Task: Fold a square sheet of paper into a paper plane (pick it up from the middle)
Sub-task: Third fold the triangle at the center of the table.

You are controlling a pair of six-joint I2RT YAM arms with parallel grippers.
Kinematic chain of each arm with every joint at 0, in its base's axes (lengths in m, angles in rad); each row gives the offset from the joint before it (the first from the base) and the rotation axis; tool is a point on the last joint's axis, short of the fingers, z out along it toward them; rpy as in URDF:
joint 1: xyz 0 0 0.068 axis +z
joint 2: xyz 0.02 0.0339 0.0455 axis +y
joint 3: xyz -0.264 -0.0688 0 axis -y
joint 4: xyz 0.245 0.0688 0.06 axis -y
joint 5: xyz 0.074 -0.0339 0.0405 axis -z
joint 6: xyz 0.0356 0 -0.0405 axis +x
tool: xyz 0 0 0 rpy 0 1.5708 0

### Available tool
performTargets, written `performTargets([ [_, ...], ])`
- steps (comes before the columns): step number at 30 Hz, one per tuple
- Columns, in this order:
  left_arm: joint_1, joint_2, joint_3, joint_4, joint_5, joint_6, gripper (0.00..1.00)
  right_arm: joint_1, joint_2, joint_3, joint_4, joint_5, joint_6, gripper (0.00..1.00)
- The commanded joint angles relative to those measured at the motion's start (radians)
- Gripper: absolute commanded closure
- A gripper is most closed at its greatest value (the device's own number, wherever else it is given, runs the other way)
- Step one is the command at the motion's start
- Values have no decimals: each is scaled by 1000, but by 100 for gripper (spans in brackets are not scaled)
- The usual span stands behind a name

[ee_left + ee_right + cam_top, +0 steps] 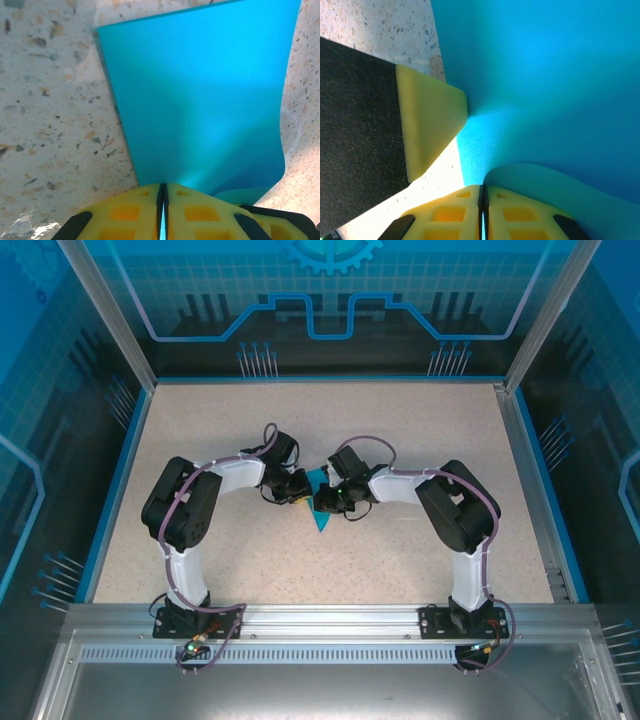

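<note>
Reaching in from either side, the left hand (161, 192) and the right hand (482, 192) are each nearly closed at the thin teal-blue square sheet of paper (320, 510). It sits between them in the middle of the speckled beige bench (420, 430), with one pointed corner toward the near edge. It looks featherlight and floppy, bowing and curling near the fingers. I'd guess it creases or tears easily and slides on the smooth top. Holding it close to the fold line, near the middle, seems safest.
</note>
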Motion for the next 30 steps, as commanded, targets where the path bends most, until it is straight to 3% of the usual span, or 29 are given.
performTargets([
  [1,-11,18,13,-52,-6,19,87,8,24,-11,-47,14,-10,86],
  [13,34,-120,-23,-46,-26,-44,86,7,36,-24,-55,8,-23,67],
  [22,43,-161,-82,-1,40,-53,86,-9,22,-63,11,-33,-27,67],
  [30,34,-177,-109,29,96,-52,86,-33,3,-91,29,-49,-39,79],
])
